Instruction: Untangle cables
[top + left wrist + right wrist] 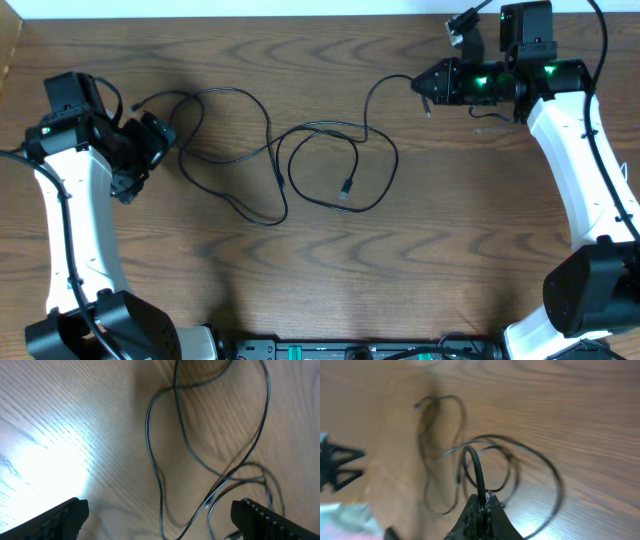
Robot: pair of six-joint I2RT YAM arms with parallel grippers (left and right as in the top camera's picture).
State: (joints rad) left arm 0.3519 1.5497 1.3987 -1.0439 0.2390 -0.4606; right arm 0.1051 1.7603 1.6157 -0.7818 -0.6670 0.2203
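Overhead, the black cables [285,150] lie looped and crossed on the table [300,280]. The right tool [425,85] is pressed together on one cable's end, while the left tool [150,148] stands spread beside the tangle. The cord looks light and limp, probably best pinched near a plug.

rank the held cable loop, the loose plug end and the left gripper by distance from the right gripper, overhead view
1. held cable loop, clamped in the right gripper, upper right
2. loose plug end, table centre
3. left gripper, far left

I've got matt black ribbed plastic fingers [55,520], a smooth brown grained-wood table [450,250] gleaming, and faintly glossy thin black cables [479,472].
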